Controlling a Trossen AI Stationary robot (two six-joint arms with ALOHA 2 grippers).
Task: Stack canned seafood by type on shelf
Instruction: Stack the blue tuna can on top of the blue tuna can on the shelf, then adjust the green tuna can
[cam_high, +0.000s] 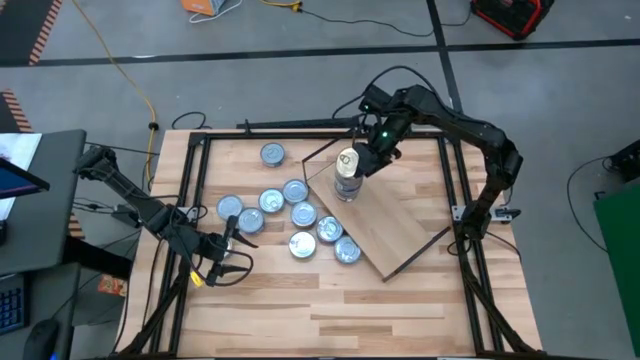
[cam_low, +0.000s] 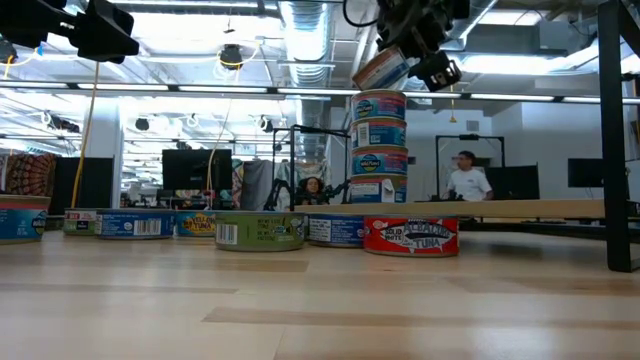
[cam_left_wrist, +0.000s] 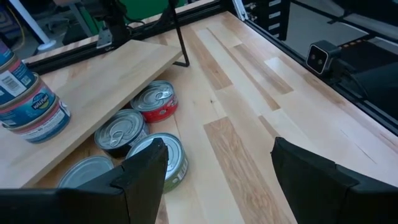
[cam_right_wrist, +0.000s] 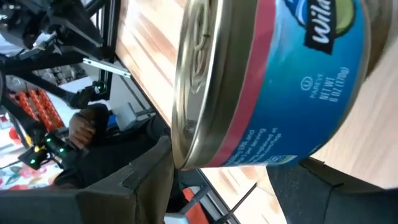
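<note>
Pale plank tabletop (cam_high: 330, 300) carries the light-wood shelf (cam_high: 400, 225) with its thin dark frame, angled at about 3 o'clock from a cluster of loose tins (cam_high: 290, 215) — flat, round, silver-lidded. On the shelf stands a stack of blue-labelled tins (cam_low: 379, 150). The right gripper (cam_high: 362, 160) grasps a tilted blue tin (cam_right_wrist: 273, 81) with a pink band just above that stack, while the left gripper (cam_high: 232, 262) waits released at 8 o'clock.

Overhead camera looks straight down on the whole table (cam_high: 400, 300); a table-height camera faces level across it into the room. Both catch the stack of tins (cam_high: 346, 186) on the shelf (cam_high: 400, 225). Wrist cameras sit close: left over loose tins (cam_left_wrist: 155, 102), right against one tin (cam_right_wrist: 267, 81).
</note>
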